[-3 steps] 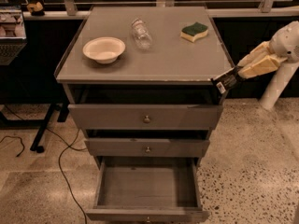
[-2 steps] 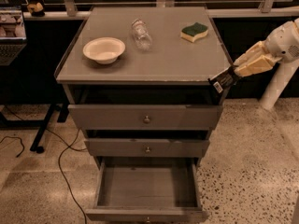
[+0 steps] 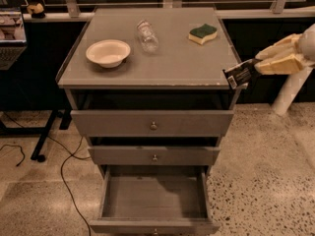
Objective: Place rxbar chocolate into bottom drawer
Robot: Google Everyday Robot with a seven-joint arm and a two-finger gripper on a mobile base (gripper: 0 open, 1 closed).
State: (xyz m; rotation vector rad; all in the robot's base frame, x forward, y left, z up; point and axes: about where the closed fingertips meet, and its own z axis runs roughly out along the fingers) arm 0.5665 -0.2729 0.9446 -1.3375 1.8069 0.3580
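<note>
My gripper (image 3: 260,66) reaches in from the right edge, level with the cabinet top's front right corner. Its cream fingers (image 3: 278,62) are shut on the rxbar chocolate (image 3: 239,74), a flat black-wrapped bar with a white label patch, which sticks out to the left over that corner. The bottom drawer (image 3: 154,196) is pulled out below, lowest of three, with a bare grey floor and a small knob at its front edge. The bar is well above the drawer and off to its right.
On the grey cabinet top (image 3: 162,58) stand a cream bowl (image 3: 108,52), a clear bottle (image 3: 146,35) lying on its side and a green-and-yellow sponge (image 3: 202,33). Two upper drawers (image 3: 153,123) are slightly out. A cable (image 3: 64,171) trails on the speckled floor at left.
My gripper with the bar has risen a little. Nothing on the cabinet has moved.
</note>
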